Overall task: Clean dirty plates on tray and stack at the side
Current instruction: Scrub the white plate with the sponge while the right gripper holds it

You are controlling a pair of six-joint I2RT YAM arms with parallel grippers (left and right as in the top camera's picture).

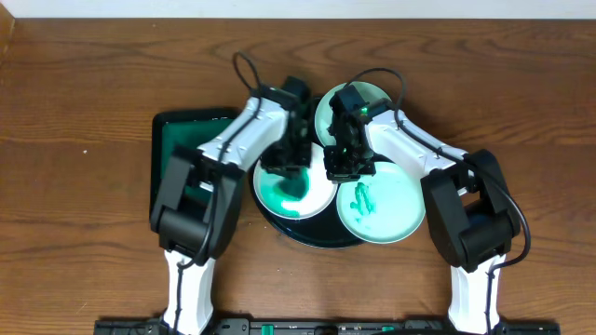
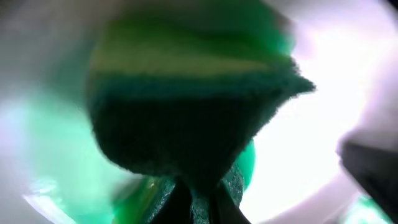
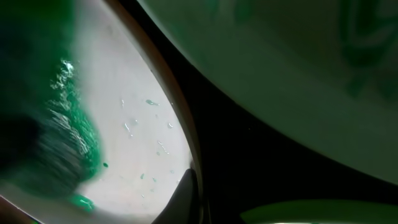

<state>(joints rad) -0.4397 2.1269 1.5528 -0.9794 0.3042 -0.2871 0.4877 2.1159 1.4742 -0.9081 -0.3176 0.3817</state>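
The round black tray (image 1: 317,234) holds three plates. The white plate (image 1: 317,197) at its left is smeared with green paint. One pale mint plate (image 1: 391,212) with a green smear lies at the right, another (image 1: 328,110) at the back. My left gripper (image 1: 287,160) is shut on a green-and-yellow sponge (image 2: 186,106) and presses it onto the white plate (image 2: 323,124). My right gripper (image 1: 342,166) pinches the white plate's right rim (image 3: 143,124); one finger (image 3: 188,194) lies on the rim, with the black tray (image 3: 249,155) beside it.
A rectangular dark-green tray (image 1: 177,140) sits left of the round tray, partly under my left arm. Brown wood tabletop (image 1: 84,205) lies on both sides and behind. Both arms cross over the round tray.
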